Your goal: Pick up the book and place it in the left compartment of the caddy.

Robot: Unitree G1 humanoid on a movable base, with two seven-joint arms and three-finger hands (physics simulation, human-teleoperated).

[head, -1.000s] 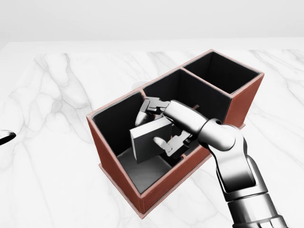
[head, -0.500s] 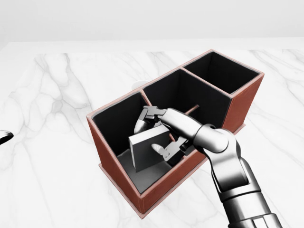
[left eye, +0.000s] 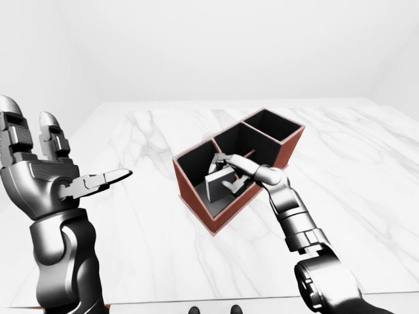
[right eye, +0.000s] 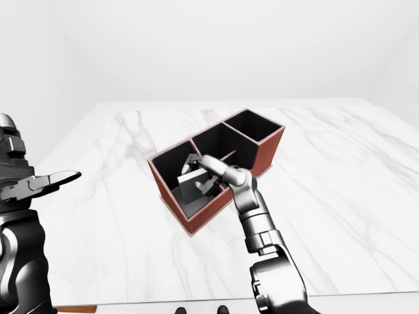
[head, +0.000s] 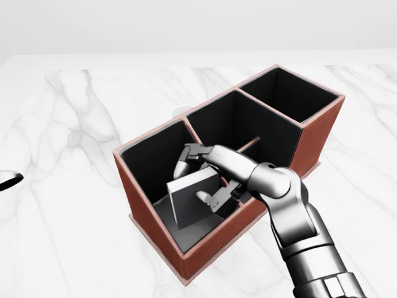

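Observation:
A red-brown caddy [head: 149, 226] with three black-lined compartments lies slantwise on the white marble table [head: 68, 124]. A grey book [head: 191, 200] stands tilted inside the leftmost compartment, low and near its floor. My right hand [head: 200, 177] reaches over the caddy's lower wall and is shut on the book, one finger [head: 184, 162] behind it and the thumb [head: 209, 198] on its near face. My left hand [left eye: 62, 180] is raised at the left of the left-eye view, open, far from the caddy.
The middle [head: 239, 127] compartment holds a thin brown stick, and the right [head: 291, 93] one nothing I can see. The marble top spreads out wide on every side of the caddy. A dark tip of my left hand [head: 9, 180] pokes in at the head view's left edge.
My right hand has lowered the book deeper into the left compartment and moved it slightly leftward. The caddy has not moved.

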